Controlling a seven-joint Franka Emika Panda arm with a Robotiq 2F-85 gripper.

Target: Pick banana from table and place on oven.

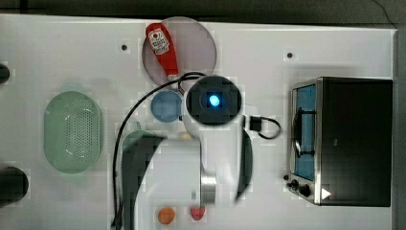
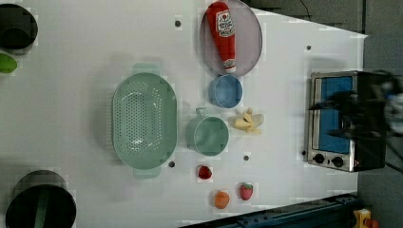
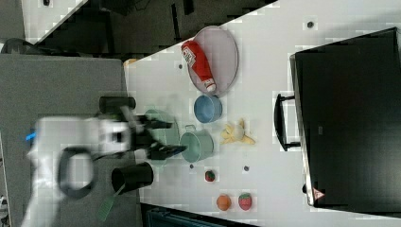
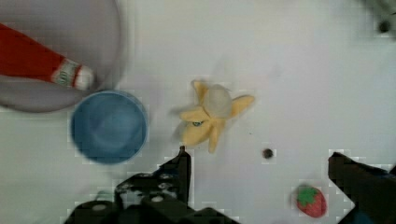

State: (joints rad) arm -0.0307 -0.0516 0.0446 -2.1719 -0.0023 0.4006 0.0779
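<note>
Surface (image 2: 95, 47) and oven (image 3: 350, 118) untouched so far: banana (image 4: 211, 115) lies on the surface between blue bowl (image 4: 109, 126) and oven, jaws spread wide and empty above it, so grasp, lift and placement all remain.

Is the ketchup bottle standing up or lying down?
Lying down. The ketchup bottle rests on its side across the grey plate, label up.
</note>
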